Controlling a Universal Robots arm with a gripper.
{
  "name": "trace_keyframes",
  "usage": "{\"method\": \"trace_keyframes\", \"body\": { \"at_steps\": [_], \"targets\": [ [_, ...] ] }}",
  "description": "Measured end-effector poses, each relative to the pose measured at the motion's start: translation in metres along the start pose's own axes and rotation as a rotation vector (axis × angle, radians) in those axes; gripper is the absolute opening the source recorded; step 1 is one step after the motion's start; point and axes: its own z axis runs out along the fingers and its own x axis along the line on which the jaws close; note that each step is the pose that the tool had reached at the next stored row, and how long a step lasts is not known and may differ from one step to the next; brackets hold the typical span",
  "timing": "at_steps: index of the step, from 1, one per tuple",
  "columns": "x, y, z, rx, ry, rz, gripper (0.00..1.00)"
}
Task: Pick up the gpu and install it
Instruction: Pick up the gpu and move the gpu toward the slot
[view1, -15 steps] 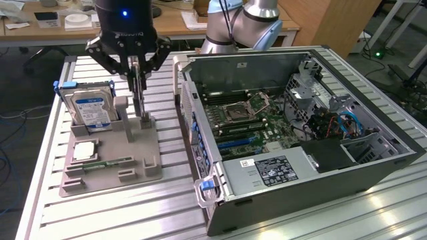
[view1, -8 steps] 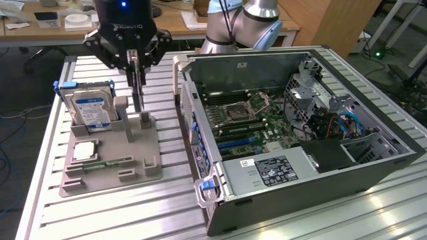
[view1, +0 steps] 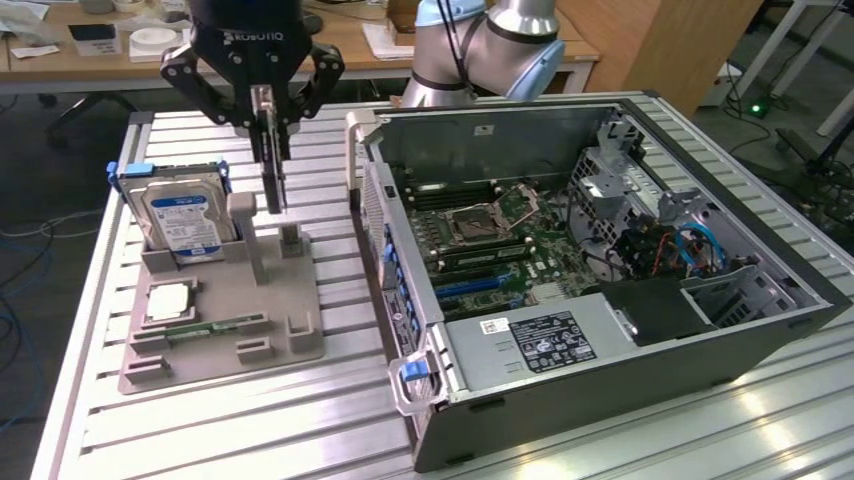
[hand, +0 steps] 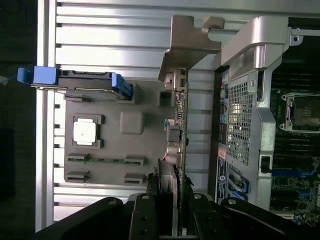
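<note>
The exterior view stands high and well back, slanting down across the table (view1: 200, 430) onto the gripper (view1: 271, 125), the tray (view1: 214, 300) beneath it and the case (view1: 601, 370) beside it. The wrist view sits just above the gripper (hand: 169, 210) and faces straight down along the gpu (hand: 172, 135) — very near. Both views share the gpu (view1: 274, 170), the tray (hand: 150, 135) and the case (hand: 240, 115) wall nearest the gripper.

Hard drive (view1: 184, 222) upright in gray fixture (view1: 256, 292); processor (view1: 170, 300) lying flat.
</note>
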Motion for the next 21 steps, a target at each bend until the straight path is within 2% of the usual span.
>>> {"method": "trace_keyframes", "body": {
  "at_steps": [4,8,21],
  "targets": [
    [-0.001,0.0000,-0.0003,0.0002,-0.0001,0.000,0.27],
    [-0.007,-0.0001,-0.0002,0.0000,-0.0003,0.000,0.27],
    [-0.045,-0.0007,-0.0004,0.0001,-0.0003,0.002,0.27]
  ]
}}
